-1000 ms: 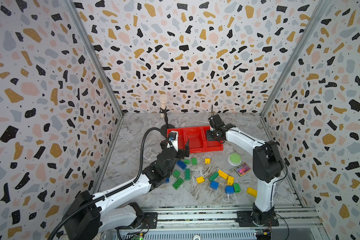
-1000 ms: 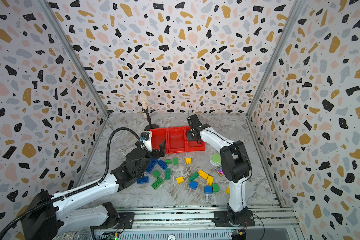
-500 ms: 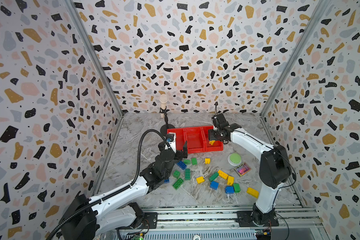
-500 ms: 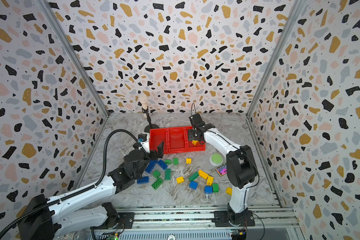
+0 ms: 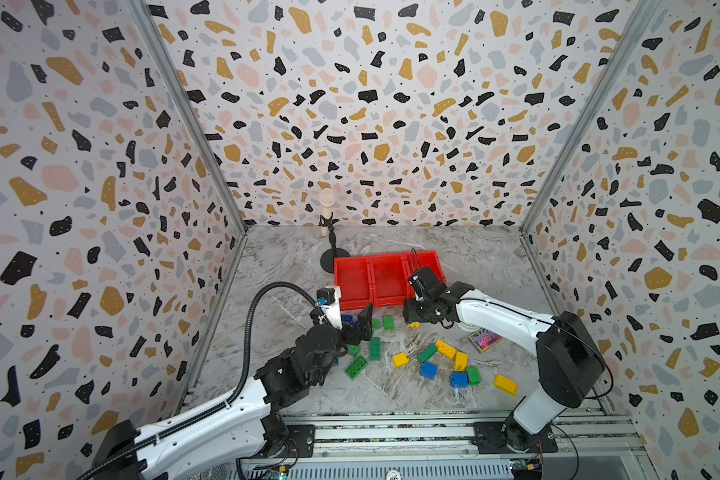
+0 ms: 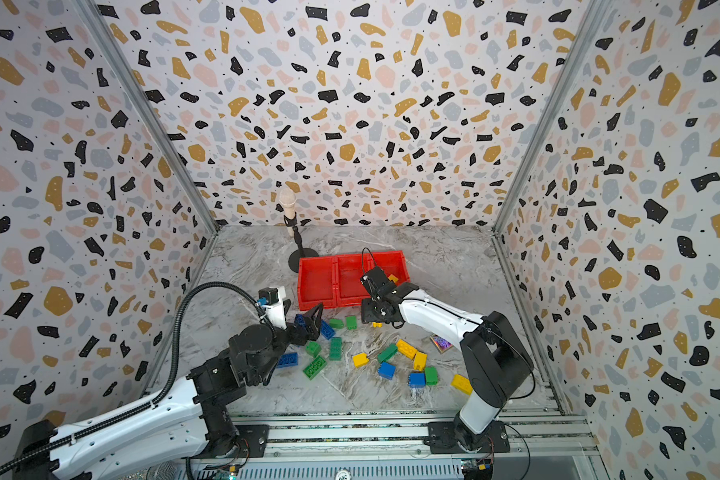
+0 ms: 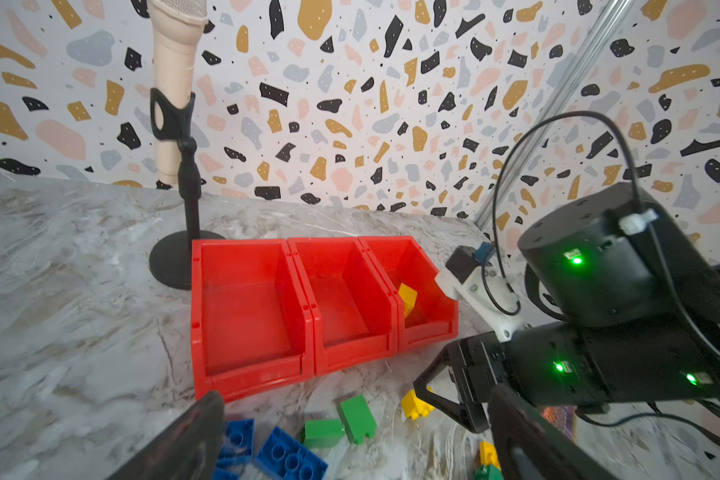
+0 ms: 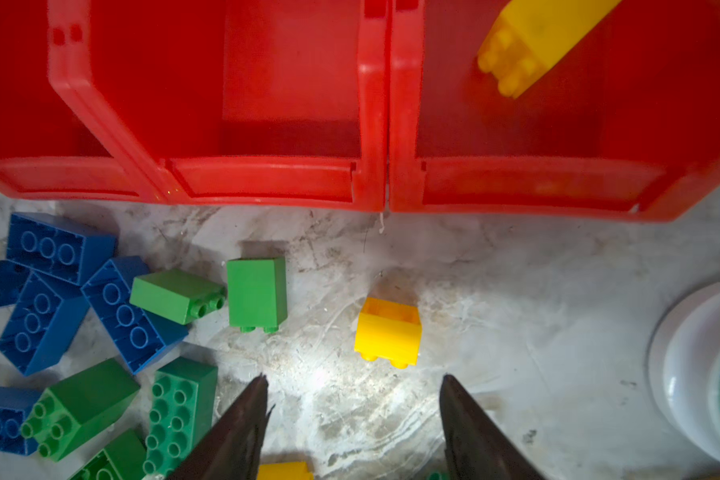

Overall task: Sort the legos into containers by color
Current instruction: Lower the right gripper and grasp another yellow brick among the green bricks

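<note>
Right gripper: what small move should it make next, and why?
Probably ease the right gripper forward and down over the small yellow brick: its fingers are open and empty, the brick lies just ahead, and a long yellow brick already sits in a red bin.

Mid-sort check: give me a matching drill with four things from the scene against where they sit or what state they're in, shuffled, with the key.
Things:
1. long yellow brick
2. small yellow brick
3. middle bin
4. microphone stand

Places or states:
A. empty
B. behind the left-end bin
C. on the table, just ahead of the open right gripper
D. inside the right-end bin

Pairs: 1-D, 2-C, 3-A, 4-B
</note>
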`<state>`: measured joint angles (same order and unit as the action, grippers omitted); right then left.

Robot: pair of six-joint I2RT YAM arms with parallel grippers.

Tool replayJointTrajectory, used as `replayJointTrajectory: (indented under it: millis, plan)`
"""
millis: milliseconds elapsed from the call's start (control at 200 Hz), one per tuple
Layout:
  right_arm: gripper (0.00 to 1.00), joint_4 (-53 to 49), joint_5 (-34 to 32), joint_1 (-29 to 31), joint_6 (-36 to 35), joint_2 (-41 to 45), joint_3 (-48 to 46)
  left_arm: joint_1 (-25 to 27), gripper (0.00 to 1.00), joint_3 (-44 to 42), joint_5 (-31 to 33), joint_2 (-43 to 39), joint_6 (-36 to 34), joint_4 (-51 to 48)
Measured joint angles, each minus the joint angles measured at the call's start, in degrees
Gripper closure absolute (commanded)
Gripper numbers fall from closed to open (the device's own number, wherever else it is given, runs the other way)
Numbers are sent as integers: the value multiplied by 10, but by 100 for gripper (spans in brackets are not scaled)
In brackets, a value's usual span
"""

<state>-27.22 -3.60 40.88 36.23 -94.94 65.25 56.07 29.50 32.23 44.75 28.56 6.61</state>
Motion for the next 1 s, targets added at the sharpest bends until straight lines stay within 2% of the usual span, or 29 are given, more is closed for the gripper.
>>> replayJointTrajectory:
  millis: [325,425,486,541,631,996]
  plan:
    - [42,16,-9,-2,27,-49,-11,19,0,-38,48,-99,75,-121]
    - [49,17,-9,-5,31,-80,-6,19,0,-38,55,-108,83,-133]
    - [58,20,-8,-7,32,-92,-3,19,0,-38,58,-109,85,-136]
    - [65,20,-8,-8,32,-99,-1,19,0,-38,59,-106,86,-139]
    - [70,13,-8,-10,31,-101,9,19,0,-37,59,-95,85,-141]
    - [71,-46,-22,-27,-2,-45,54,19,0,-5,54,6,54,-98]
